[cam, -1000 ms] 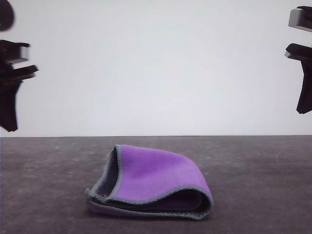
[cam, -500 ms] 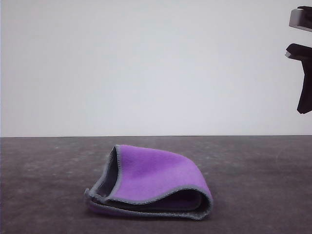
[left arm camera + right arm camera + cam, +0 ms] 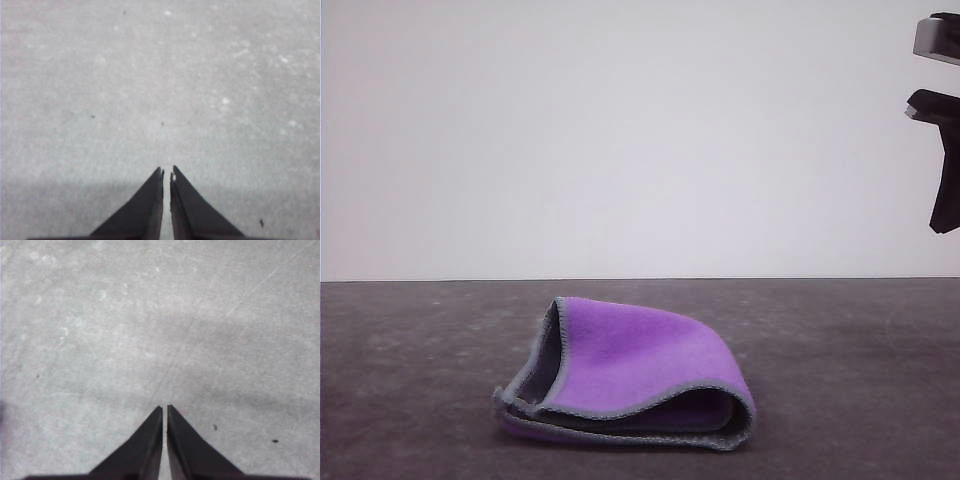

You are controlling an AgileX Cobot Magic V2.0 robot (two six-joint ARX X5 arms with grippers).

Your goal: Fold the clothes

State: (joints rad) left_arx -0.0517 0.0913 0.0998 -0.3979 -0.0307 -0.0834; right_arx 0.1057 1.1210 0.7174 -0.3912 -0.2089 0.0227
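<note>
The clothes point(image 3: 632, 372) are one small cloth lying folded on the dark table, near the front and slightly left of centre. Its purple face is on top, with dark grey layers and grey stitched edging showing along the folds. Part of my right arm point(image 3: 944, 130) hangs high at the right edge of the front view, far from the cloth. In the right wrist view, my right gripper point(image 3: 164, 409) is shut over bare table with nothing between its fingers. My left gripper point(image 3: 166, 171) is likewise shut and empty above bare table.
The grey table surface point(image 3: 840, 340) stretches to both sides of the cloth and back to a plain white wall point(image 3: 640, 140). Small specks and faint scratches mark the tabletop point(image 3: 240, 305) under the wrists.
The left arm, at the left edge of the front view a second ago, has moved out of that view. The cloth and the right arm have stayed still.
</note>
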